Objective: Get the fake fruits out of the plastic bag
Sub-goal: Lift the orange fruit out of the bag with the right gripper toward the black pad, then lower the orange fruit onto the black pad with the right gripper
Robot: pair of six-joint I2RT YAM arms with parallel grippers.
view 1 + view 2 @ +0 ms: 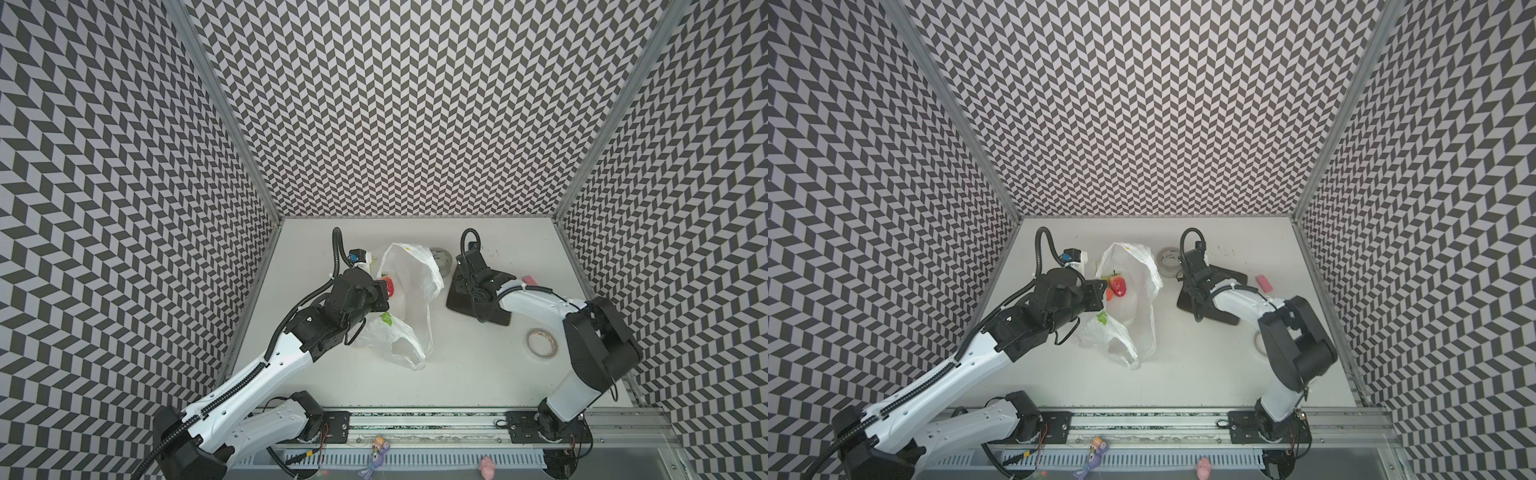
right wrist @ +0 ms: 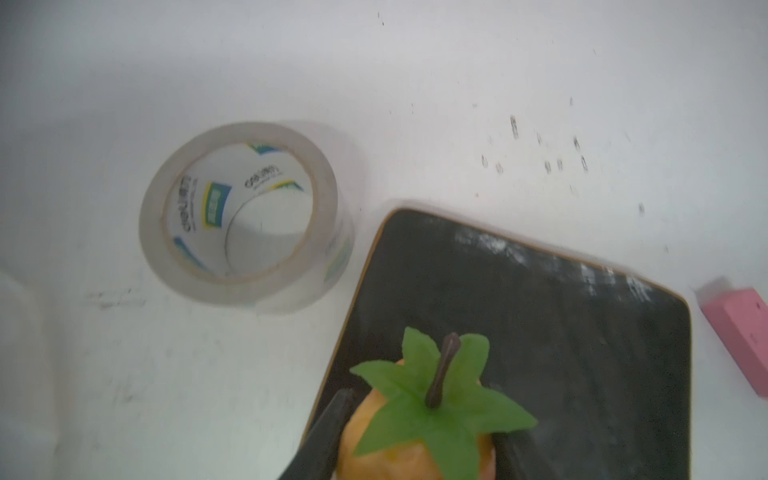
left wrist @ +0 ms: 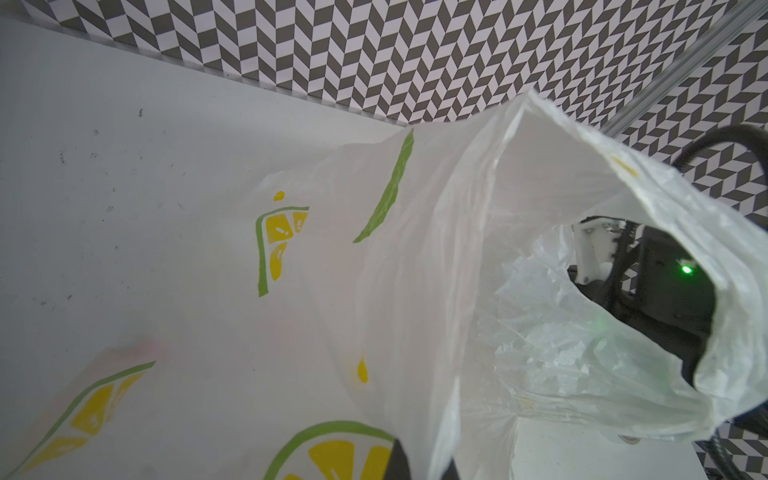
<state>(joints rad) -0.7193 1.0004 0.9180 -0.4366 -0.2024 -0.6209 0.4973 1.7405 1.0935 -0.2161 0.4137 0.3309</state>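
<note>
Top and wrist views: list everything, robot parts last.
White lemon-print plastic bag: one, white, table centre.
Red plastic strawberry: one, red, in bag's mouth.
Small orange fruit: one, orange, beside strawberry.
Yellow-orange leafy plastic fruit: one, over tray.
Black rectangular tray: one, black, right of bag.
Clear tape roll: one, transparent, beside tray.
Beige tape roll: one, beige, front right.
Pink rectangular block: one, pink, right of tray.
Small toys: two, purple and pink, front rail.
Left gripper: one, black, shut on bag.
Right gripper: one, black, shut on leafy fruit.
</note>
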